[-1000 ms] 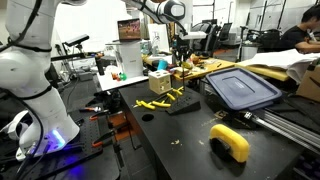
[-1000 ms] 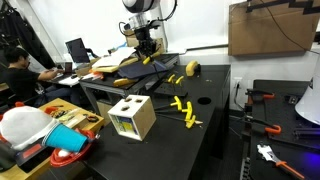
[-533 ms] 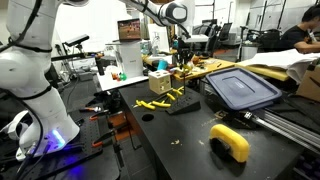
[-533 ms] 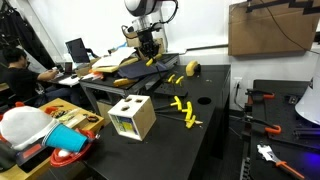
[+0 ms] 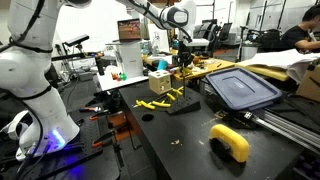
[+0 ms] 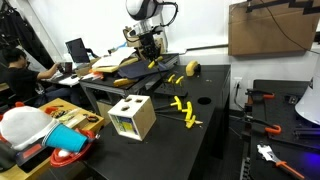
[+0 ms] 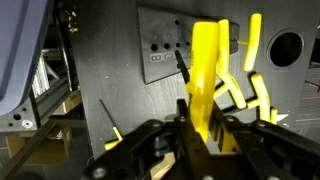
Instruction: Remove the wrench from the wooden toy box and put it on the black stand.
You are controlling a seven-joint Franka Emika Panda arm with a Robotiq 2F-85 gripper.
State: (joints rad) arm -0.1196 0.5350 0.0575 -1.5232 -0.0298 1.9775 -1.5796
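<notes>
Dark table [image 7: 110, 95] below; fingers [image 7: 172, 135] partly hide the wrench [image 7: 205, 70].

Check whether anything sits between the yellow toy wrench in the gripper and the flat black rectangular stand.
Nothing visible does. The gripper holds the yellow toy wrench in the air; the flat black rectangular stand looks bare on top, with loose yellow toy tools beside it.

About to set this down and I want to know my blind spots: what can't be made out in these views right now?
- Wrist view: the lower end of the yellow wrench is hidden inside the gripper.
- Wrist view: the wooden toy box is partly hidden behind the gripper.
- Both exterior views: the gripper is too small to judge its grip, or the gap above the black stand.
</notes>
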